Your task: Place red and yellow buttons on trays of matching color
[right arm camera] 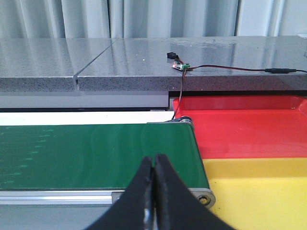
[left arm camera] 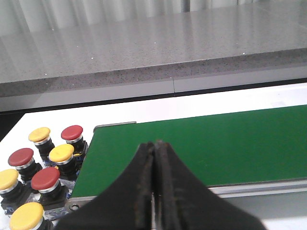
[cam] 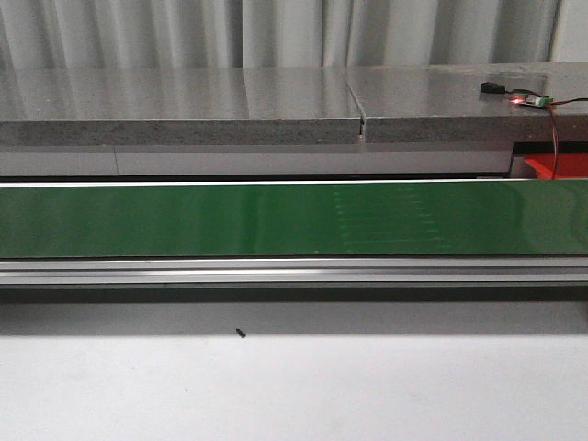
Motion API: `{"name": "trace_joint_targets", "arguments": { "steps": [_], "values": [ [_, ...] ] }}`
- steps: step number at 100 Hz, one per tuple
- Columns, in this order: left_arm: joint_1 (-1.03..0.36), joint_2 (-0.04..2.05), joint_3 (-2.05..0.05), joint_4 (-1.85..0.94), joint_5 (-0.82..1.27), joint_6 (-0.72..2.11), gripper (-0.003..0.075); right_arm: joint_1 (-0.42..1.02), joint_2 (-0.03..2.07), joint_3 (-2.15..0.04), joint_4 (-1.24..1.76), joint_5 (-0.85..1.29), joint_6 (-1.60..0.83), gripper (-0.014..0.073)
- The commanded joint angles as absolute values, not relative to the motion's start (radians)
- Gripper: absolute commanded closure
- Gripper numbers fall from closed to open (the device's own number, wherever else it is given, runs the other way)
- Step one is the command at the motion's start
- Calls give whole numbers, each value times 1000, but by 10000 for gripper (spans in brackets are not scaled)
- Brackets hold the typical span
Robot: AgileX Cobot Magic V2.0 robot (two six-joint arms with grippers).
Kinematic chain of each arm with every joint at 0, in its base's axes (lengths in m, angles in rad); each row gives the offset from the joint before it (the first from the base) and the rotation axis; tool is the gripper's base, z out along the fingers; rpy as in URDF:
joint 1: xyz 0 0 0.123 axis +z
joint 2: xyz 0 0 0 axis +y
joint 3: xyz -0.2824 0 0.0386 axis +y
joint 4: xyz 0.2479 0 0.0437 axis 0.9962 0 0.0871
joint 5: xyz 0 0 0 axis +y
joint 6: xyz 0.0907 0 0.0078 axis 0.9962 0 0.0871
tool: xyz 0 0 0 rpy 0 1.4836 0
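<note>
Close to each wrist camera, both hands are shut tight with nothing between their fingers. The left hand [left arm camera: 154, 191] hangs over the near edge of the green belt [left arm camera: 201, 143]. The red and yellow buttons [left arm camera: 41, 179] stand in a bunch on the white worktop [left arm camera: 144, 112], just past the belt's end and off to one side of that hand, not touching it. The right hand [right arm camera: 154, 201] hangs over the belt's other end. Just beside that end lies the yellow tray [right arm camera: 261, 191], and the red tray [right arm camera: 249, 127] sits right behind it. Farther back runs a grey stone ledge [cam: 184, 106] with a small board and wire [cam: 528, 99] on it.
</note>
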State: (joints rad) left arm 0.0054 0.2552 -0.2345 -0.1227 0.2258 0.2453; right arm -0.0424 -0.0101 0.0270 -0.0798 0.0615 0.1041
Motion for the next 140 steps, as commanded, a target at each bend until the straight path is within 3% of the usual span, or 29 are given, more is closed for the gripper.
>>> {"name": "trace_joint_targets", "arguments": {
  "steps": [1,44,53,65,82,91,123,140],
  "values": [
    [5,334,-309,-133,166,236,739,-50,-30,13,-92,-14,103,661],
    [5,625,-511,-133,302,24,736,-50,-30,13,-92,-14,103,661],
    [5,665,-541,-103,323,0,708,-50,-30,13,-92,-14,103,661],
    [5,696,-569,-96,332,0,563,-50,-30,13,-92,-14,103,661],
    [5,707,-578,-96,324,0,136,-50,-30,13,-92,-14,103,661],
    [5,707,-578,-96,322,0,27,-50,-30,13,-92,-14,103,661],
    [8,707,-578,-87,345,0,108,-50,-30,13,-92,-14,103,661],
    [78,724,-595,-87,414,-74,118,-50,-30,13,-92,-14,103,661]
  ]
}}
